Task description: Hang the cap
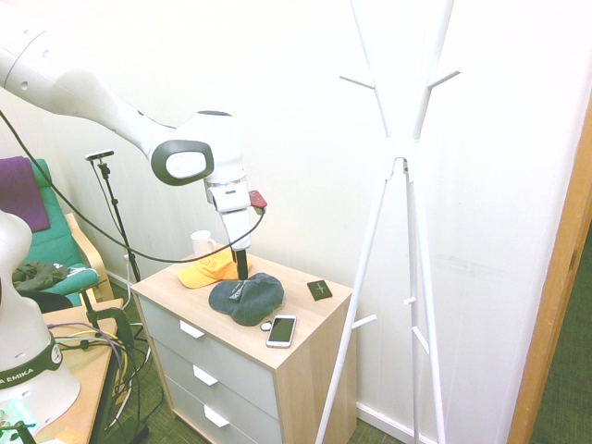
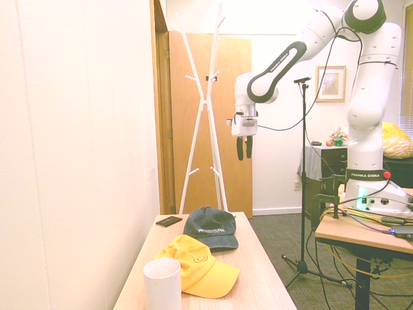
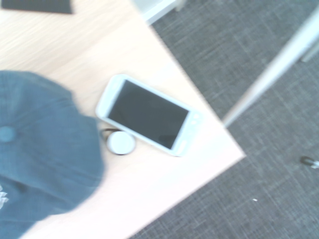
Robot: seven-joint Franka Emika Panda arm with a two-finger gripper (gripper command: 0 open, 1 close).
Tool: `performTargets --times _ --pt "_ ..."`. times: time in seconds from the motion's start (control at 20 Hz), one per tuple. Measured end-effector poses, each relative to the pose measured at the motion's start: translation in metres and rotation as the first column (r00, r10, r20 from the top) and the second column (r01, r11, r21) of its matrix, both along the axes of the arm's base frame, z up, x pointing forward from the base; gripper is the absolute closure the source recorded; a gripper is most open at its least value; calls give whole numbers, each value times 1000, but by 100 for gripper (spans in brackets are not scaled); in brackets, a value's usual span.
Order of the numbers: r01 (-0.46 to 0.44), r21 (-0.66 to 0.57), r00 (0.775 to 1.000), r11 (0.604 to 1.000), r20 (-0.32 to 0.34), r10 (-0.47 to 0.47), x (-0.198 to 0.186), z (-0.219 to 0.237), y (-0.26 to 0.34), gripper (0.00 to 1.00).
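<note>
Gripper [image 2: 244, 157] empty, fingers apart, pointing down; cap [image 2: 210, 228] lies below me on dresser [image 1: 305, 324] (brim toward the yellow cap [image 2: 200, 265]).

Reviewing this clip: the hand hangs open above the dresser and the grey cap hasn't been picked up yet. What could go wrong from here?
1. The cap touches the yellow cap; a grasp near that edge might drag both.
2. The phone lies by the dresser's corner, next to the cap; a sweep could push it off.
3. The hand might bump the slim coat stand while hanging the cap.
</note>
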State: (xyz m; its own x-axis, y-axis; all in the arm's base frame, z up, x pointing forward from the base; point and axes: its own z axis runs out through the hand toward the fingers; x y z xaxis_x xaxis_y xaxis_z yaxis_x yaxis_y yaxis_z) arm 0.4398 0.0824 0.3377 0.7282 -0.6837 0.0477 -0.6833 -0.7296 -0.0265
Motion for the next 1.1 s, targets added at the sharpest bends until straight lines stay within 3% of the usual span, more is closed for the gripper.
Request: performTargets --times 0.45,0.65,1.1 --pt "-122 -17 993 992 -11 121 27 -76 89 0" --pt "-152 -12 988 988 -27 152 34 -93 115 0" --pt "-224 2 974 974 3 224 55 -128 160 0"
